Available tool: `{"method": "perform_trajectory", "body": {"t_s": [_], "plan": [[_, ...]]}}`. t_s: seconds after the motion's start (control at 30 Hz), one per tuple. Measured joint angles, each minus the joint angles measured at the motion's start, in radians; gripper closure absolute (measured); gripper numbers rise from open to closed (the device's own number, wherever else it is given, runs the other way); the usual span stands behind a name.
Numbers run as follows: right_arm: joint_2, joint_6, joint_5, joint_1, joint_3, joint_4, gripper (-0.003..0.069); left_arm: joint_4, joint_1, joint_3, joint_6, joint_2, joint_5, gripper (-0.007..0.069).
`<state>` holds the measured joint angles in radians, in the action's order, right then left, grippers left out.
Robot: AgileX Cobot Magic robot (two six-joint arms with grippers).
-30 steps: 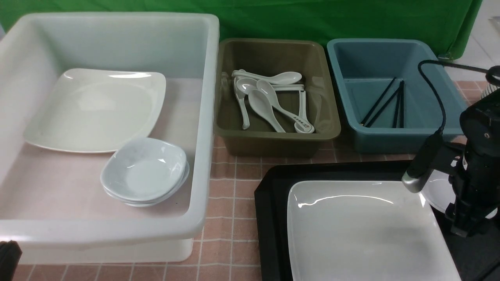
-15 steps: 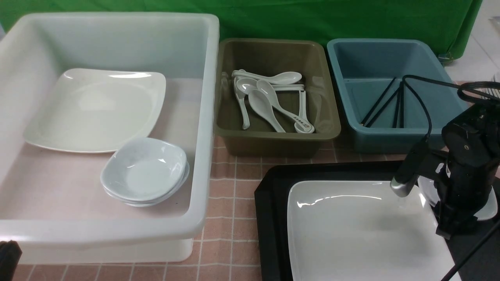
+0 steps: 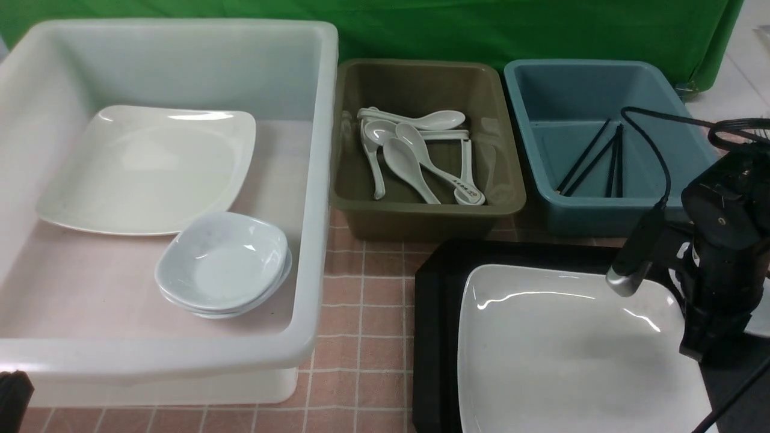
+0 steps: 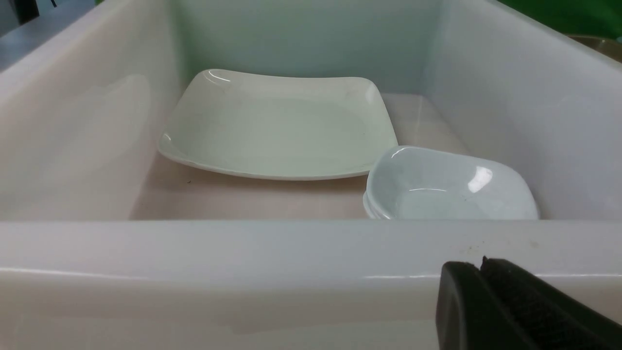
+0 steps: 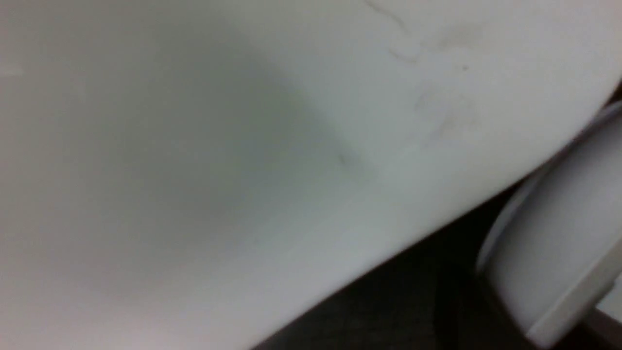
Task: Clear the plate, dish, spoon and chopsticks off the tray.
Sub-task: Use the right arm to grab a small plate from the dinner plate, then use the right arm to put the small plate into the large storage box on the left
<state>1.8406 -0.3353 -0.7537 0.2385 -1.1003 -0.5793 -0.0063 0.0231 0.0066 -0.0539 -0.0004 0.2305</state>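
The large white plate (image 3: 565, 349) lies on the black tray (image 3: 433, 337) at the front right. My right gripper (image 3: 698, 352) points down at the plate's right edge and is closing on the small white dish beside it. In the right wrist view the plate (image 5: 194, 146) fills most of the picture above the dark tray (image 5: 388, 311), and the jaws do not show. The small white dish (image 3: 759, 316) sits just right of the plate, mostly behind the arm, and shows as the dish (image 5: 549, 243). No spoon or chopsticks show on the tray. My left gripper (image 4: 478, 262) is shut and empty, outside the white tub's near wall.
A big white tub (image 3: 313, 180) at the left holds another square plate (image 3: 144, 168) and stacked small bowls (image 3: 222, 261). Behind the tray stand an olive tub (image 3: 511, 198) with several white soup utensils and a blue tub (image 3: 692, 192) with thin black sticks. Green cloth backs the table.
My right gripper has begun to close on the small white dish. Both plate and tray have shifted to the right. The left arm has not moved.
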Motion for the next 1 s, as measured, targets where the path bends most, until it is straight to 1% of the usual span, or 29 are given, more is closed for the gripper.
{"method": "perform_trajectory", "body": {"t_s": [0.03, 0.27, 0.37, 0.43, 0.53, 0.6, 0.67, 0.7, 0.73, 0.77, 0.8, 0.83, 0.87, 0.93, 1.0], "plan": [[-0.018, 0.003, -0.008, 0.008, 0.0, 0.0, 0.0582, 0.0, 0.0, 0.0, 0.0, 0.0, 0.0, 0.0605], [-0.132, 0.053, -0.096, 0.072, -0.031, 0.036, 0.0584, 0.0, 0.0, 0.0, 0.0, 0.0, 0.0, 0.0605], [-0.213, 0.102, -0.187, 0.107, -0.095, 0.042, 0.0584, 0.0, 0.0, 0.0, 0.0, 0.0, 0.0, 0.0605], [-0.271, 0.123, -0.249, 0.135, -0.153, 0.067, 0.0584, 0.0, 0.0, 0.0, -0.001, 0.0, 0.0, 0.0605], [-0.32, 0.13, -0.284, 0.166, -0.221, 0.129, 0.0584, 0.0, 0.0, 0.0, -0.001, 0.0, 0.0, 0.0605], [-0.364, 0.106, -0.279, 0.219, -0.328, 0.295, 0.0584, 0.0, 0.0, 0.0, -0.001, 0.0, 0.0, 0.0605], [-0.373, 0.057, -0.235, 0.258, -0.393, 0.411, 0.0584, 0.0, 0.0, 0.0, -0.001, 0.0, 0.0, 0.0605], [-0.367, 0.002, -0.193, 0.296, -0.437, 0.538, 0.0584, 0.0, 0.0, 0.0, -0.001, 0.0, 0.0, 0.0605], [-0.354, -0.05, -0.161, 0.327, -0.471, 0.629, 0.0584, 0.0, 0.0, 0.0, -0.001, 0.0, 0.0, 0.0605], [-0.337, -0.1, -0.142, 0.353, -0.505, 0.696, 0.0584, 0.0, 0.0, 0.0, -0.001, 0.0, 0.0, 0.0605], [-0.332, -0.1, -0.138, 0.36, -0.505, 0.711, 0.0584, 0.0, 0.0, 0.0, -0.001, 0.0, 0.0, 0.0605], [-0.272, -0.157, -0.111, 0.425, -0.578, 0.812, 0.0584, 0.0, 0.0, 0.0, -0.001, 0.0, 0.0, 0.0605], [-0.264, -0.157, -0.108, 0.432, -0.578, 0.819, 0.0584, 0.0, 0.0, 0.0, -0.001, 0.0, 0.0, 0.0605], [-0.139, -0.189, -0.074, 0.513, -0.687, 0.867, 0.0584, 0.0, 0.0, 0.0, -0.001, 0.0, 0.0, 0.0605], [-0.025, -0.207, -0.058, 0.56, -0.765, 0.871, 0.0584, 0.0, 0.0, 0.0, -0.001, 0.0, 0.0, 0.0605]]}}
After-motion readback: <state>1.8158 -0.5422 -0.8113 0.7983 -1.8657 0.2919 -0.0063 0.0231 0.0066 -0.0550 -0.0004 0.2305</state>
